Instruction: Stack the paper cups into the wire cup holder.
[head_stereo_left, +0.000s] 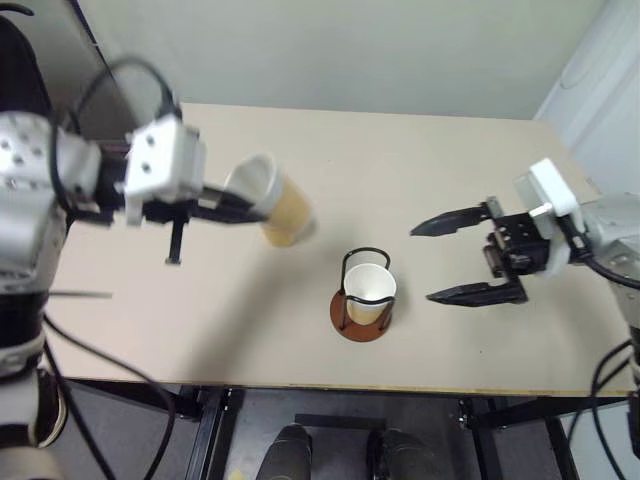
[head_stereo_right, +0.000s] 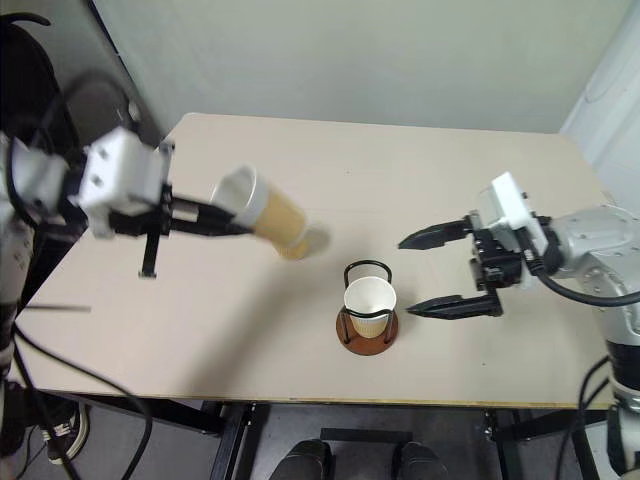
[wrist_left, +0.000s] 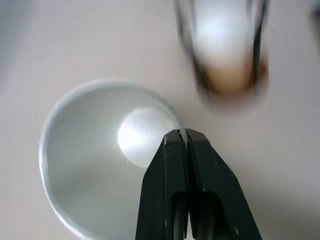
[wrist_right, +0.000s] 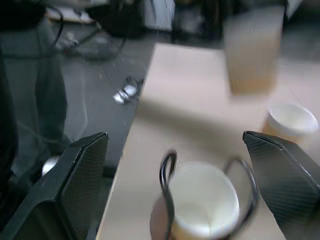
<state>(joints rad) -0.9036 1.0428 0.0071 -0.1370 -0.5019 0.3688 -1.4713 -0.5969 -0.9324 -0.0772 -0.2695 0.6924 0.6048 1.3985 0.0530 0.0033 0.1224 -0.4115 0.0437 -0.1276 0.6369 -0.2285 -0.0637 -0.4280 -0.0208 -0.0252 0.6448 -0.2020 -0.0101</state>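
While left tool pinches paper cup aloft, right tool agape beside wire cup holder

A beige tabletop lies under the left gripper and the right gripper. A pale wall rises past its far edge, ahead of both. A white panel stands beyond the right gripper, on its outer side. In the right wrist view, past the table's edge beyond the right gripper's fingers, lies dark grey floor with a small metallic object and black cables.
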